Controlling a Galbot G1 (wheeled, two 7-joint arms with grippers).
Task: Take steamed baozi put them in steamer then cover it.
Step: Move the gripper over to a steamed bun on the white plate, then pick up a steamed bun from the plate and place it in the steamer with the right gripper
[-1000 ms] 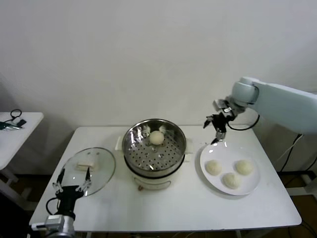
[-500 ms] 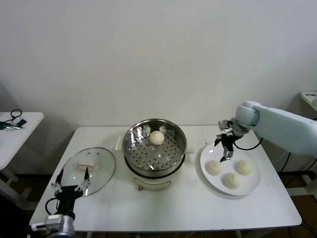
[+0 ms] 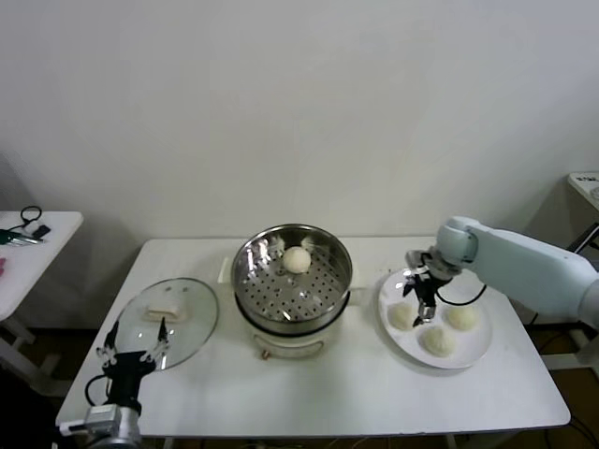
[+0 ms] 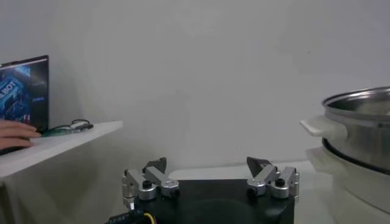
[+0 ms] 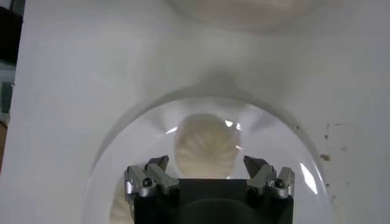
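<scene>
White table [image 3: 318, 398] bearing 1 white plate [image 3: 473, 351] at its right; a second white table [image 3: 42, 248] with cables [image 3: 23, 229] stands left.

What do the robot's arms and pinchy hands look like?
The right arm is smooth, rounded and pale blue-white, with a black cable looping at its wrist. Each end effector, right and left, is black with silvery metal joints and dark fingertips.

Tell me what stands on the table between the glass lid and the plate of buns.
The steamer stands between the lid and the plate, with one bun inside it. The head view shows this.
</scene>
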